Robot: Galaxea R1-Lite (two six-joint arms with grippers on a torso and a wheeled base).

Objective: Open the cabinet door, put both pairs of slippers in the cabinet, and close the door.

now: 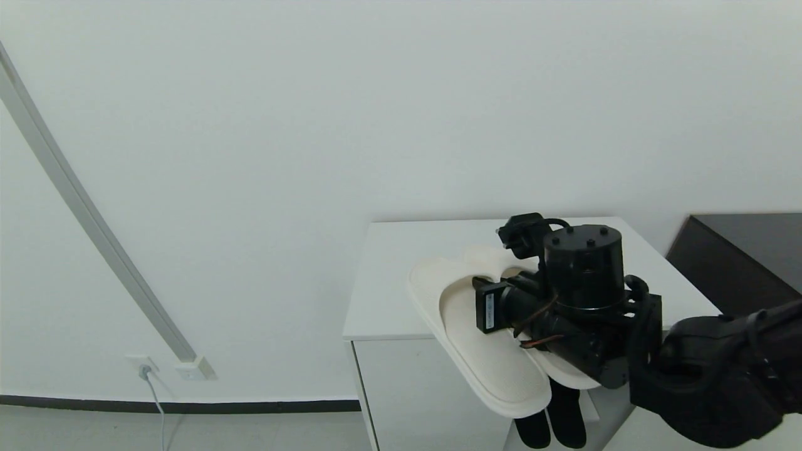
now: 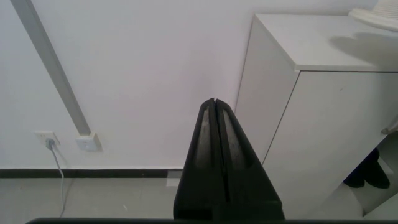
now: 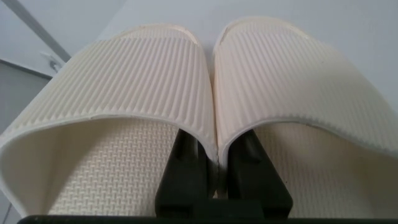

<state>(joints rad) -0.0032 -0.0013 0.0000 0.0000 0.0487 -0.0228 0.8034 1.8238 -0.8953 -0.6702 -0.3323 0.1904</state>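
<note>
Cream slippers [image 1: 495,363], pinched side by side by the right gripper [image 3: 214,162], are overhanging the front edge of the cabinet [image 1: 401,282], toes pointing toward the wall; the left gripper [image 2: 214,118] is hanging closed, empty.

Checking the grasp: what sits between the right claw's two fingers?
Right wrist view: the touching inner walls of the two cream slippers sit between the right claw's fingers, one inside each.
</note>
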